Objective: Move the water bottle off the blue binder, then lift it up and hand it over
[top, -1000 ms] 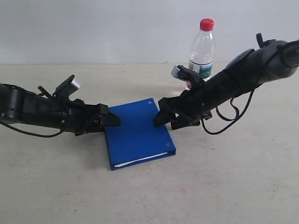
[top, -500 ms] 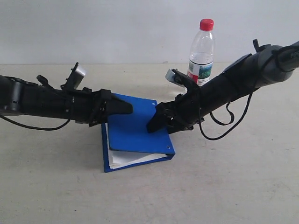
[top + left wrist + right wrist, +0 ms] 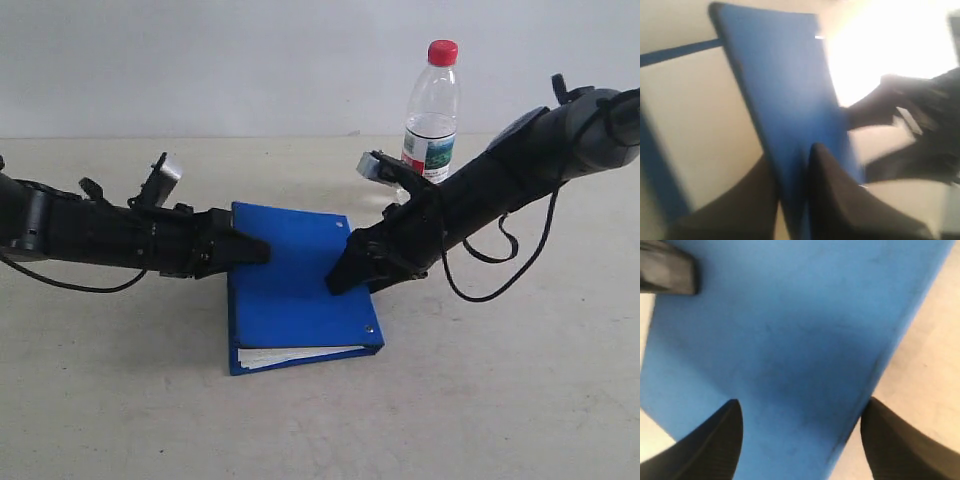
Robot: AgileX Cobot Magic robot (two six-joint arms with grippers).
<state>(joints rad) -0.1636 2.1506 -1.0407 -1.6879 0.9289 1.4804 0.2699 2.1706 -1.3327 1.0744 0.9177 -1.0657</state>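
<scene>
The blue binder (image 3: 295, 290) lies on the table with its white pages showing at the near edge. My left gripper (image 3: 255, 250) is closing on the binder's cover at its left edge; the left wrist view shows the blue cover (image 3: 785, 100) between the fingers of the left gripper (image 3: 790, 156). My right gripper (image 3: 343, 278) is open at the binder's right edge. In the right wrist view, the right gripper (image 3: 802, 404) straddles the blue surface (image 3: 790, 315) and its edge. The water bottle (image 3: 432, 120) stands upright on the table behind the right arm, off the binder.
The beige table (image 3: 500, 400) runs back to a plain pale wall. A loose black cable (image 3: 495, 270) hangs from the right arm. The left gripper's finger (image 3: 667, 272) shows in the right wrist view, and the right arm (image 3: 910, 130) shows in the left wrist view.
The binder's cover rose, showing the pages, and the left gripper is only now closing on it; the cover has now come back down and the binder has shifted. The right gripper stayed open at the right edge.
</scene>
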